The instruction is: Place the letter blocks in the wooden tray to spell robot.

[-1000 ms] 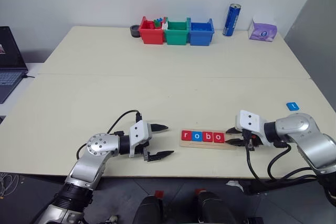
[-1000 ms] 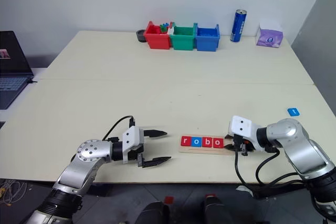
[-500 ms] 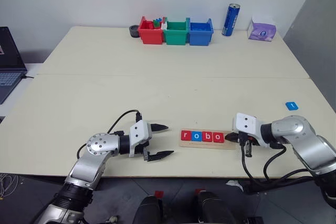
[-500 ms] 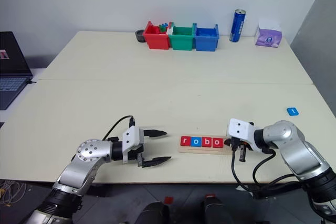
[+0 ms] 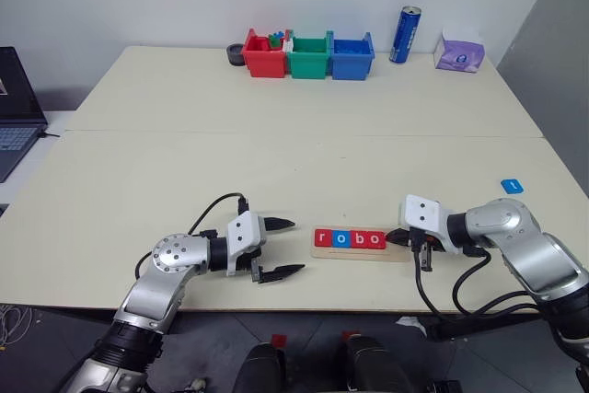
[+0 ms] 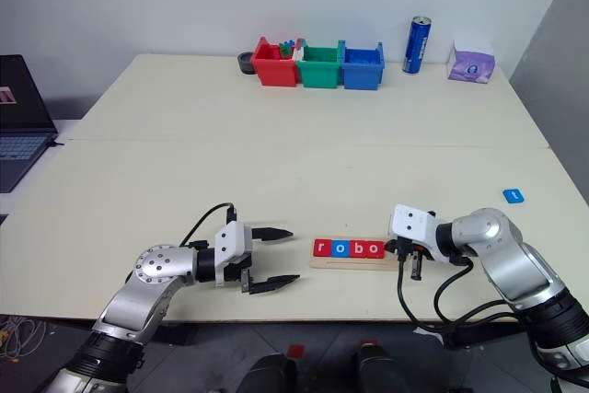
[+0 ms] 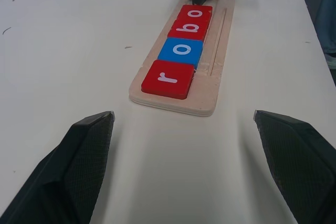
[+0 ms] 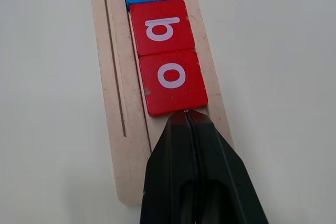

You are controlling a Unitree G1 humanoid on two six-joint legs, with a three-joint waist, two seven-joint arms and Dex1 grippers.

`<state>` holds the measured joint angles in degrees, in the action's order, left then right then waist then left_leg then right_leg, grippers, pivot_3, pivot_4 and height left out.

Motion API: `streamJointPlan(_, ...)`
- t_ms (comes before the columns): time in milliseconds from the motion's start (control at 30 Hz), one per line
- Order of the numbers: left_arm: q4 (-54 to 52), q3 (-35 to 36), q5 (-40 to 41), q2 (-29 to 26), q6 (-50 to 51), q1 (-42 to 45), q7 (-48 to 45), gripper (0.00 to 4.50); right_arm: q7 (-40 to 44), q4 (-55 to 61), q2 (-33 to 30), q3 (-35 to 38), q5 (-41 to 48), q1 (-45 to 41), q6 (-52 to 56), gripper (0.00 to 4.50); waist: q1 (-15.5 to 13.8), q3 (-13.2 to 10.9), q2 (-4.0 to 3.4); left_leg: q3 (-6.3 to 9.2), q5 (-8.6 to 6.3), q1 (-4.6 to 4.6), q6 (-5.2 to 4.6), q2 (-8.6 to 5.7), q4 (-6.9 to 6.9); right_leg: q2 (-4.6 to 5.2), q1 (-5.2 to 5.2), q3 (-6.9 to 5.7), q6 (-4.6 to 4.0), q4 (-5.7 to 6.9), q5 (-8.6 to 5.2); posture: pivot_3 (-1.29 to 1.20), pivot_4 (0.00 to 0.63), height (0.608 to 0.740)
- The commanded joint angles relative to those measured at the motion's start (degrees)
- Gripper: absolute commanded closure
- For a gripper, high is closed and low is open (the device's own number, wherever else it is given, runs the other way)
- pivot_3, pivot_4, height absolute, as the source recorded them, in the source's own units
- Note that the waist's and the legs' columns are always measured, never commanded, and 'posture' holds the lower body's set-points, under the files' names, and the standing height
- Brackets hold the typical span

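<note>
The blue "t" tile (image 5: pixel 513 186), far right, looks light, stiff, slick; pinch its opposite edges. Right gripper (image 8: pixel 186 116) is closed empty against the red "o" tile (image 8: pixel 171 81); left gripper (image 5: pixel 276 248) gapes wide, empty.

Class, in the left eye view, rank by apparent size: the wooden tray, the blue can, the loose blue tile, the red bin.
1. Wooden tray
2. Red bin
3. Blue can
4. Loose blue tile
Bin and can stand farther away, so they are truly bigger than they look.
</note>
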<state>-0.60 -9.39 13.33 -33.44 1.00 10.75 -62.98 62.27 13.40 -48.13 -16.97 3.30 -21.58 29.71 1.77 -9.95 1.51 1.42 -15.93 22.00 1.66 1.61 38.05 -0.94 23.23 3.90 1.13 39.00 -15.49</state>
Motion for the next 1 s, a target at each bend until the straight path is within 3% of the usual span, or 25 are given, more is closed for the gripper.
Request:
streamJointPlan(33,-1.87,-0.14,-0.06,0.21,-0.41,0.22,0.39,0.0,-0.34,1.76,-0.8,1.61,-0.22,-1.13,-0.35,4.48,0.0,0.0,0.0,0.0,0.0,0.0,0.0,0.0,0.0,0.0,0.0,0.0,0.0,0.0,0.0,0.0,0.15,0.74)
streamJointPlan(100,-2.35,-0.23,-0.07,0.25,-0.24,0.04,0.51,0.0,1.17,3.19,-2.75,3.9,1.84,0.31,0.29,4.48,-0.01,0.0,-0.01,0.0,0.0,0.01,0.0,0.0,0.0,0.0,0.0,-0.01,0.0,0.0,0.0,0.0,0.15,0.74)
streamJointPlan(233,-2.85,-0.05,0.04,0.28,0.15,-0.1,0.87,0.0,-4.94,4.66,-0.72,15.47,7.05,3.58,5.14,3.6,-0.08,-0.01,0.0,0.02,0.0,0.04,0.0,-0.01,0.0,0.01,0.0,-0.02,-0.01,-0.01,0.01,0.0,0.15,0.74)
streamJointPlan(433,-2.64,-0.46,0.04,0.78,0.26,0.3,1.2,0.0,-19.44,5.05,8.36,31.49,10.23,10.27,9.74,1.39,-0.09,0.01,0.01,-0.02,0.0,0.04,0.0,-0.02,-0.01,0.01,-0.03,-0.01,0.0,0.0,0.0,0.0,0.15,0.74)
streamJointPlan(567,-2.14,-0.61,-0.04,1.05,0.07,0.72,0.94,0.0,-25.92,1.03,11.01,37.71,10.25,10.32,9.18,0.13,-0.07,0.01,-0.02,-0.03,0.0,0.02,0.0,-0.03,-0.02,0.0,-0.01,0.05,0.0,0.03,0.0,0.0,0.15,0.74)
streamJointPlan(733,-1.36,-0.73,-0.25,1.3,-0.24,1.36,0.64,0.0,-35.62,-13.56,10.14,39.24,5.66,3.23,3.77,0.05,0.15,0.02,-0.02,-0.2,0.01,-0.06,0.0,-0.06,0.0,0.0,-0.02,0.19,0.05,0.02,0.03,0.0,0.15,0.74)
streamJointPlan(1000,-0.39,-0.76,-0.5,1.38,-1.2,1.33,0.43,0.0,-38.6,-48.71,6.43,34.59,1.53,-15.46,-1.59,0.05,0.36,0.01,-0.08,-0.42,0.0,-0.07,-0.01,-0.07,-0.09,-0.09,0.02,0.23,-0.03,0.01,0.07,0.0,0.15,0.74)
